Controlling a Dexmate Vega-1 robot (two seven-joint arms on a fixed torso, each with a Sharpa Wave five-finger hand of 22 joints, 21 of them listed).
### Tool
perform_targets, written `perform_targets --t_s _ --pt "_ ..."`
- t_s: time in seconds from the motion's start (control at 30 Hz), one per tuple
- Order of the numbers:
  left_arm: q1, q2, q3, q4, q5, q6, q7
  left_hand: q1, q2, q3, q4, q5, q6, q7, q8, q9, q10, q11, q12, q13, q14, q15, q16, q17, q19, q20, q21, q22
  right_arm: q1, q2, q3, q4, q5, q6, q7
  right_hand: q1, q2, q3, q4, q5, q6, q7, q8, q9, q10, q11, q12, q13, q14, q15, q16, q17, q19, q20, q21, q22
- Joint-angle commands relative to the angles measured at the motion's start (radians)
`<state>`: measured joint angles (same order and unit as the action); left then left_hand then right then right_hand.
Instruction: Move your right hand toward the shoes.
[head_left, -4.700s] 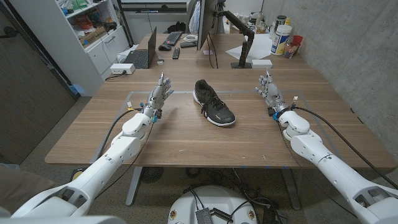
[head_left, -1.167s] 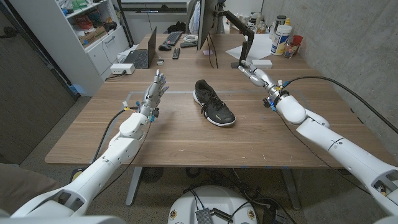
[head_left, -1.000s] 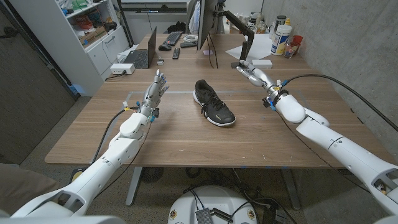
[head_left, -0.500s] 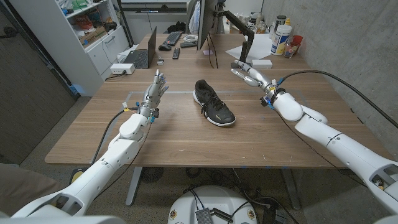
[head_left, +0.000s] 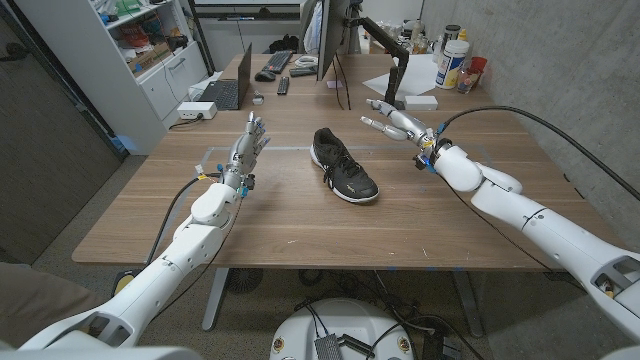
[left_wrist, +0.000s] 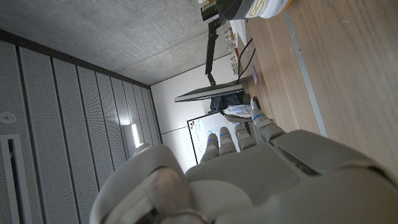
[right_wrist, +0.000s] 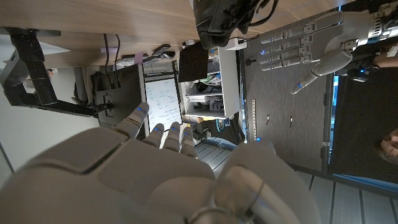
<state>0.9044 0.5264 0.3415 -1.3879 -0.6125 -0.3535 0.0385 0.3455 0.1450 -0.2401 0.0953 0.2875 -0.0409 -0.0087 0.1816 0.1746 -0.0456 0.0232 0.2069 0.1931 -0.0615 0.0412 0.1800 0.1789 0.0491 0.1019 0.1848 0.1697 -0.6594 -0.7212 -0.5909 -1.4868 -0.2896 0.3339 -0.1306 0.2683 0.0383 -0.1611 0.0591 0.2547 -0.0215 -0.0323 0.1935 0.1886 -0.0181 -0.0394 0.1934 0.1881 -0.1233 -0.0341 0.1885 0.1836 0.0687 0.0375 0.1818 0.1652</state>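
1. The black shoe lies near the middle of the wooden desk, its toe pointing toward 5 o'clock and its heel toward 11 o'clock in the head view.
2. The right robot hand hangs above the desk at about 2 o'clock from the shoe, near it but apart, holding nothing, with its fingers spread and reaching toward the shoe's heel end.
3. The left robot hand stands at 9 o'clock from the shoe, fingers apart and empty, well clear of it.
4. Bare wood lies between each robot hand and the shoe, and a wide bare stretch runs from the shoe to the desk's near edge.
5. At the far side, around 12 to 1 o'clock, stand a monitor arm and bottles, and at about 10 o'clock a laptop.
6. In the right wrist view the shoe shows beyond the right robot hand's fingers.
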Motion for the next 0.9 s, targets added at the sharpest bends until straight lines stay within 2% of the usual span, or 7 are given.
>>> perform_targets --t_s 0.03,0.33,0.57,0.8,0.9 --pt "0.002 -0.001 -0.003 0.000 -0.002 -0.007 -0.001 0.011 -0.002 -0.001 0.003 -0.001 -0.001 0.003 0.004 0.002 -0.001 0.001 0.003 0.002 -0.005 -0.002 0.006 0.003 -0.006 0.000 0.004 0.005 0.029 -0.009 -0.034 -0.017 -0.091 -0.007 0.006 0.010 0.004 -0.002 -0.006 -0.001 -0.002 -0.012 0.001 0.001 0.000 -0.009 0.000 0.004 -0.011 -0.024 0.003 0.002 -0.002 -0.005 0.002 0.003" --pt "0.014 0.005 -0.007 -0.012 -0.003 -0.007 0.004 0.012 -0.001 0.000 0.004 -0.002 0.000 0.006 0.005 0.002 -0.001 0.002 0.003 0.002 -0.005 -0.002 0.006 0.003 -0.006 0.000 0.005 0.005 0.037 -0.019 -0.049 -0.026 -0.147 -0.002 -0.001 0.012 0.003 -0.003 -0.008 -0.002 -0.003 -0.013 0.000 0.001 -0.005 -0.009 -0.001 0.004 -0.017 -0.028 0.001 0.002 -0.006 -0.010 0.001 0.003" --pt "0.019 0.006 -0.008 -0.020 -0.005 -0.006 0.005 0.012 0.000 0.000 0.004 -0.002 -0.001 0.006 0.004 0.002 -0.002 0.002 0.003 0.002 -0.005 -0.001 0.006 0.003 -0.006 0.000 0.005 0.005 0.048 -0.022 -0.061 -0.029 -0.182 0.009 0.004 0.014 0.002 -0.004 -0.010 -0.003 -0.007 -0.026 -0.001 0.001 -0.010 -0.013 -0.002 0.004 -0.028 -0.029 -0.002 0.003 -0.013 0.001 -0.001 0.002" --pt "0.021 0.007 -0.008 -0.024 -0.005 -0.005 0.004 0.012 0.000 0.001 0.005 -0.003 0.000 0.007 0.004 0.002 0.000 0.001 0.004 0.002 -0.004 -0.001 0.007 0.003 -0.006 0.000 0.005 0.005 0.066 -0.019 -0.078 -0.024 -0.217 0.028 0.011 0.016 0.002 -0.004 -0.011 -0.003 -0.009 -0.027 -0.001 0.001 -0.018 -0.012 -0.005 0.004 -0.035 -0.028 -0.003 0.003 -0.016 0.003 -0.001 0.003" --pt "0.019 0.006 -0.007 -0.023 -0.004 -0.005 0.002 0.012 0.000 0.001 0.005 -0.004 0.001 0.008 0.005 0.002 0.001 0.001 0.004 0.002 -0.004 0.000 0.007 0.003 -0.006 -0.001 0.005 0.005 0.071 -0.017 -0.082 -0.019 -0.220 0.039 0.015 0.015 0.002 -0.006 -0.010 -0.003 -0.010 -0.027 -0.001 0.001 -0.021 -0.010 -0.005 0.004 -0.037 -0.027 -0.002 0.003 -0.011 -0.003 0.002 0.003"
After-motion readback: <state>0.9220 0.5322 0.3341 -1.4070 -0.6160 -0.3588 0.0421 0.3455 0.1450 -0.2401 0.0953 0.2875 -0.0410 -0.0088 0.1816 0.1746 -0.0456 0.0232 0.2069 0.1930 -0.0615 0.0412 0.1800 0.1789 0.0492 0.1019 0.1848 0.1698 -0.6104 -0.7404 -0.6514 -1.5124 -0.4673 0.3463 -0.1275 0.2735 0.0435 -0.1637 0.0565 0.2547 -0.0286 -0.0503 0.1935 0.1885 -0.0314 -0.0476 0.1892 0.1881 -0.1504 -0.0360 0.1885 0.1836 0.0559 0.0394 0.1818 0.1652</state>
